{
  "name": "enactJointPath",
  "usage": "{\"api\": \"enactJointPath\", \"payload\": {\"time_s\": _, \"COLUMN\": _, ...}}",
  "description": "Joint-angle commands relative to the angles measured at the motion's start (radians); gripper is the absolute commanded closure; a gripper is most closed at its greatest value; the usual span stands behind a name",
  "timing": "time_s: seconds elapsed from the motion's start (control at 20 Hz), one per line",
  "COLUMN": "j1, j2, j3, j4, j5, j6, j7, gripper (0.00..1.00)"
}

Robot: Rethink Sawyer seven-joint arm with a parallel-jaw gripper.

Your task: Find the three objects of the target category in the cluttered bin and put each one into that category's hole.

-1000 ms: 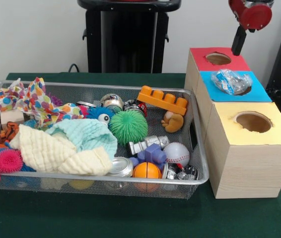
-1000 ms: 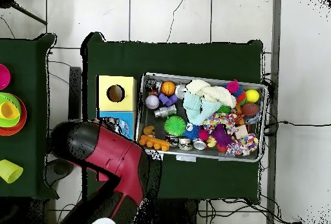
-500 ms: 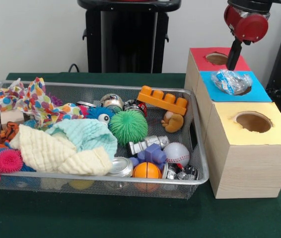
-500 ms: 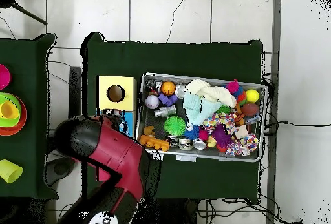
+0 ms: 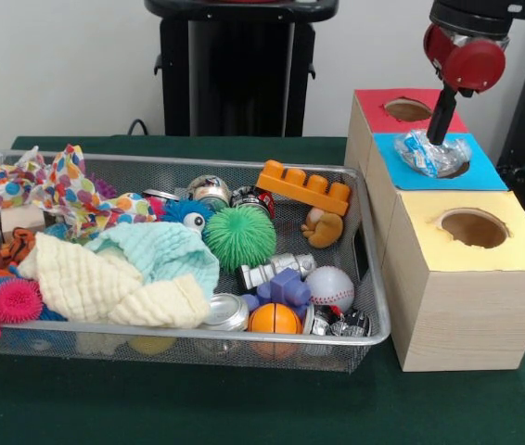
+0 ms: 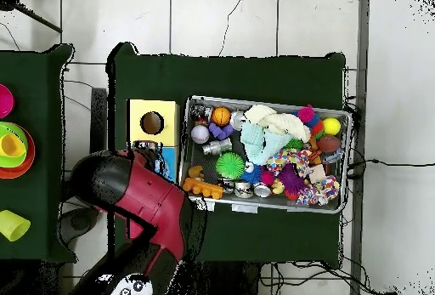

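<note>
Front view, arm: I see my red and black arm point(image 5: 467, 42) coming down at the upper right, above the row of boxes.
Front view, fingers: one dark finger point(image 5: 442, 115) reaches down to the crinkled plastic packet point(image 5: 432, 153); I cannot tell whether the fingers are apart or together.
Front view, packet: it lies on the blue-topped box point(image 5: 485, 174), over that box's hole, with the finger's tip at its upper edge.
Front view, boxes: the red-topped box point(image 5: 374, 104) sits farthest back and the yellow-topped box point(image 5: 471, 292) nearest, each with an open round hole; the blue one stands between them.
Front view, bin: the wire mesh bin point(image 5: 337, 355) sits on the green desk point(image 5: 244, 408) just beside the boxes.
Front view, bin contents: I make out a green spiky ball point(image 5: 239, 237), an orange toy brick point(image 5: 304, 186), a baseball point(image 5: 330, 288), an orange ball point(image 5: 275, 319), a cream cloth point(image 5: 105, 287), a mint cloth point(image 5: 160, 252) and a spotted cloth point(image 5: 63, 195).
Overhead view, arm: the arm point(image 6: 144, 211) covers the red and most of the blue box, hiding the fingers and part of the packet.
Overhead view, boxes: the yellow-topped box point(image 6: 166, 111) shows clear beside the bin point(image 6: 255, 208).
</note>
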Motion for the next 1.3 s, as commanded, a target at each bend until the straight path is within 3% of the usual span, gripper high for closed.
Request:
{"api": "enactJointPath", "payload": {"time_s": 0.05, "j1": 0.004, "j2": 0.073, "j3": 0.199, "j4": 0.063, "j5": 0.104, "j6": -0.165, "j7": 0.292, "gripper": 1.00}}
{"api": "enactJointPath", "payload": {"time_s": 0.2, "j1": -0.023, "j2": 0.093, "j3": 0.303, "j4": 0.112, "j5": 0.162, "j6": -0.353, "j7": 0.257, "gripper": 1.00}}
{"api": "enactJointPath", "payload": {"time_s": 0.4, "j1": -0.038, "j2": 0.116, "j3": 0.346, "j4": 0.121, "j5": 0.182, "j6": -0.424, "j7": 0.256, "gripper": 1.00}}
{"api": "enactJointPath", "payload": {"time_s": 0.7, "j1": -0.019, "j2": 0.127, "j3": 0.298, "j4": 0.108, "j5": 0.164, "j6": -0.340, "j7": 0.254, "gripper": 1.00}}
{"api": "enactJointPath", "payload": {"time_s": 0.95, "j1": -0.020, "j2": 0.106, "j3": 0.239, "j4": 0.089, "j5": 0.099, "j6": -0.164, "j7": 0.260, "gripper": 1.00}}
{"api": "enactJointPath", "payload": {"time_s": 1.3, "j1": -0.006, "j2": 0.075, "j3": 0.166, "j4": 0.069, "j5": 0.044, "j6": -0.018, "j7": 0.273, "gripper": 1.00}}
